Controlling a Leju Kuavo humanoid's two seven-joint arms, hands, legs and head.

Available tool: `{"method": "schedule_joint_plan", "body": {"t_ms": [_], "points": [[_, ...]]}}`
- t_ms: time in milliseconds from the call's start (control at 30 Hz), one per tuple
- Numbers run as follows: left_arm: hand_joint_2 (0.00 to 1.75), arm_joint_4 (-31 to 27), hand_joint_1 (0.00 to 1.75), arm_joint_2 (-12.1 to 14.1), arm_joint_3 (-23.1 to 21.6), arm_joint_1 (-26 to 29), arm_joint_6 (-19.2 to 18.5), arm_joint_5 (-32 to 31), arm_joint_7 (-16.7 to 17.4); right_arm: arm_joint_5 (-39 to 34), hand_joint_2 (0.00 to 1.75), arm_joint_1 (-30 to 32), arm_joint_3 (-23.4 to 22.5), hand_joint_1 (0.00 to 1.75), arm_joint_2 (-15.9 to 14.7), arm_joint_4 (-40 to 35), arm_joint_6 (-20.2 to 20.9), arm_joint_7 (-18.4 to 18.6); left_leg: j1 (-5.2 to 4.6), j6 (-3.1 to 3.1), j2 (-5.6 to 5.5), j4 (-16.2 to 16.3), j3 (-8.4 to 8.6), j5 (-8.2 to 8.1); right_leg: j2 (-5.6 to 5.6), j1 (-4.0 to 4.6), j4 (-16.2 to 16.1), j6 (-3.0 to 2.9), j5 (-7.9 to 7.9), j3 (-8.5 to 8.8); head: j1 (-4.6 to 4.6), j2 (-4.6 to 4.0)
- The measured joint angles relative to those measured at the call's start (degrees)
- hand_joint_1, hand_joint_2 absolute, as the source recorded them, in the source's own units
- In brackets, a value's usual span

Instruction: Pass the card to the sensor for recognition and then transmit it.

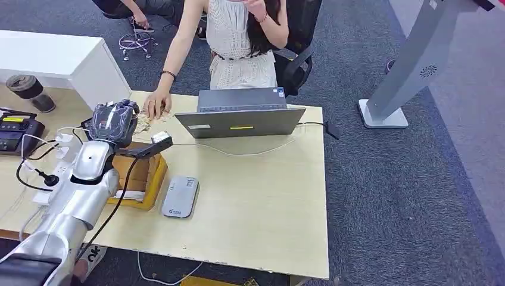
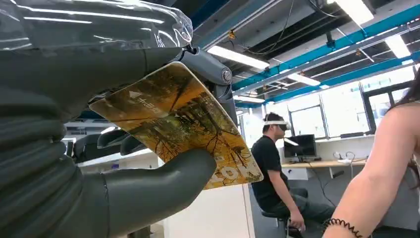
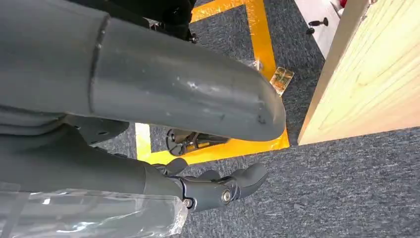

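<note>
From my head view, my left hand (image 1: pixel 114 122) is raised over the left part of the bench (image 1: pixel 262 196), above a brown cardboard box (image 1: pixel 142 174) near the bench's left side. The hand hides the card here, so I cannot see the grip from this angle. A person's hand (image 1: pixel 156 106) rests on the bench just beyond mine, beside a grey laptop (image 1: pixel 241 113). The grey sensor (image 1: pixel 180 196) lies flat on the bench just right of the box, nearer to me than my hand and apart from it.

From my left wrist view, my left hand (image 2: pixel 114 148) grasps the card (image 2: pixel 181 124): my thumb (image 2: pixel 158 186) presses one face and my darker fingers (image 2: pixel 208 67) lie against the other. The card is yellow-brown with a tree picture and pale lettering. Its long axis runs away from my palm, and its free end sticks out past my thumb toward the person's forearm (image 2: pixel 376 173). Another person sits at a far desk.

From my right wrist view, my right hand (image 3: pixel 213 186) hangs beside the bench edge (image 3: pixel 366 74) over grey carpet and a yellow floor line. It holds nothing, with its fingers loosely curled and apart.
</note>
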Motion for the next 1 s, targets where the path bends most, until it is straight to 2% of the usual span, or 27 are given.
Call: {"method": "schedule_joint_plan", "body": {"t_ms": [1000], "points": [[1.75,-0.2,1.75,0.0,0.0,0.0,0.0,0.0,0.0,0.0,0.00,0.0,0.0,0.00,0.0,0.0,0.0,0.0,0.00,0.00,0.00,0.0,0.00,0.00,0.00,0.00,0.0,0.00,0.00,0.00,0.00,0.00]]}}
